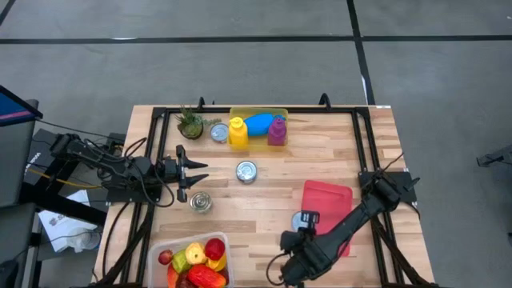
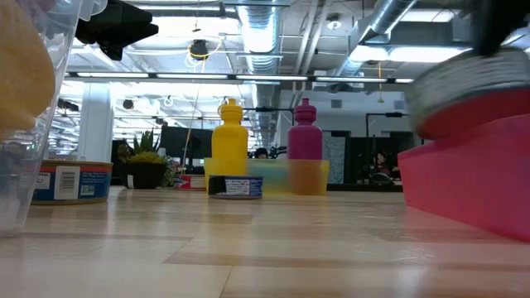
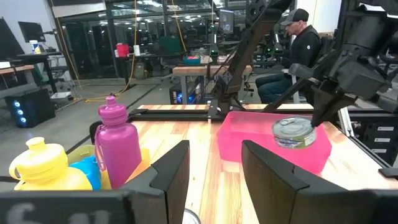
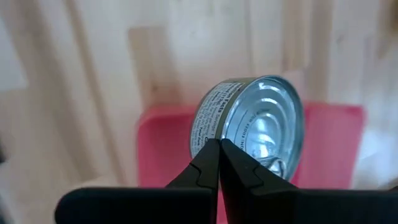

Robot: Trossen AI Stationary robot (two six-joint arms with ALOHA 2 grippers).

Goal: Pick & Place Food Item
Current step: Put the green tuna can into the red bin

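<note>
The right gripper [image 4: 217, 152] is clenched on the rim of a flat tin can [image 4: 252, 127], pinching it at one edge. The can hangs clear above the middle of the red tray's left edge, on the right side of the table [image 1: 320, 152].

The left gripper [image 1: 194, 172] waits over the table's left side, fingers spread apart and holding nothing, with a second can [image 1: 201, 202] just near of it and a third [image 1: 246, 170] to its right.

Handling assessment: the held can is rigid metal, probably dense for its size, with a smooth, slippery wall. An edge pinch (as here) invites swivelling about the fingertips; a grasp across the full width would likely be steadier. It is not fragile, so a short drop into the tray carries little risk.
</note>
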